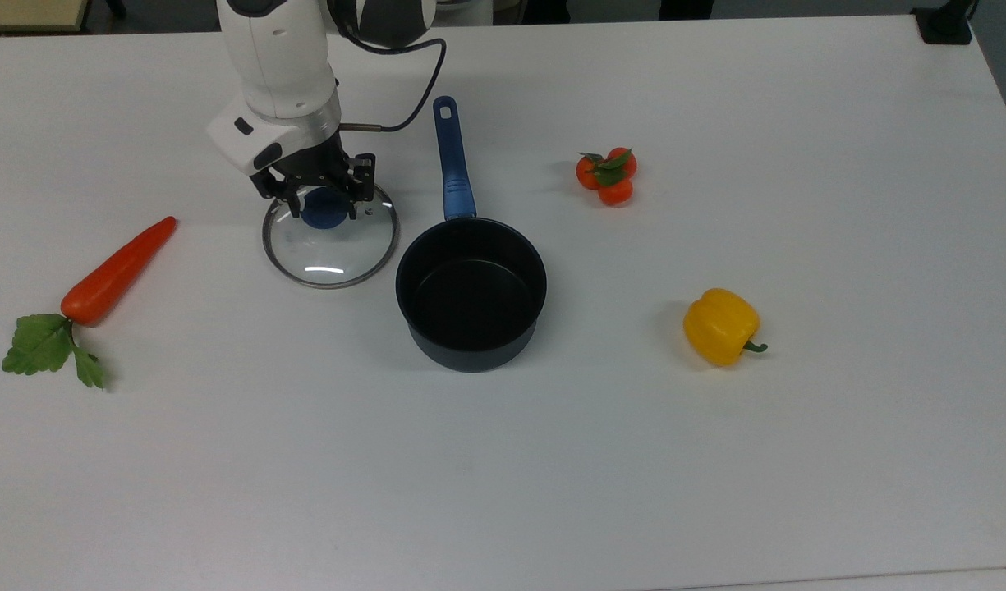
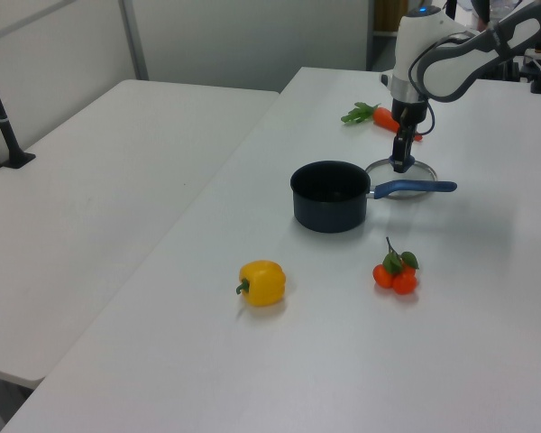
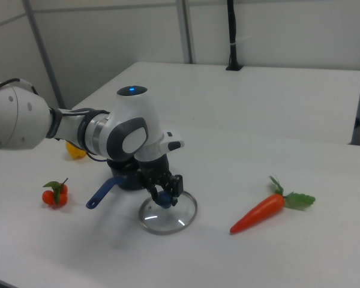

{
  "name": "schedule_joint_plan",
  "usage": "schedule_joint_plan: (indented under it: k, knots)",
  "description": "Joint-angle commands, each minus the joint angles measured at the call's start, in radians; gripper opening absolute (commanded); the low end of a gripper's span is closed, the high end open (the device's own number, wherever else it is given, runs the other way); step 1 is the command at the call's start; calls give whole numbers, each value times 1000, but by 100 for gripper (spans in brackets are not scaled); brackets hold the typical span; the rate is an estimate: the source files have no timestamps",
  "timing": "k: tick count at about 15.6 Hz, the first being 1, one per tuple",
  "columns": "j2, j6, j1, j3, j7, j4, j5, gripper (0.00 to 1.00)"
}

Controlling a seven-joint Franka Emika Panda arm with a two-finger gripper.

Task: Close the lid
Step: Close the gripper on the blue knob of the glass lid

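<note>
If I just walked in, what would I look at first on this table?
Probably the big white robot arm, its pincer down around the blue knob of the glass lid, which lies flat on the table just to the top view's left of the dark pan. Next come the bright colours: an orange carrot far at the top view's left, and a yellow pepper at the top view's right.

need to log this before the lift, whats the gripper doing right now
Gripper: open, fingers either side of the blue knob of the lid, which lies on the table; not yet closed on it.
</note>
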Motion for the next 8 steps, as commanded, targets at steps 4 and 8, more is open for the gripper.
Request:
schedule_joint_plan:
  k: [4,8]
  knots:
    - [-48,-64,-1,-3,62,-5,10,42]
    - [-47,-205,-3,-3,90,121,11,42]
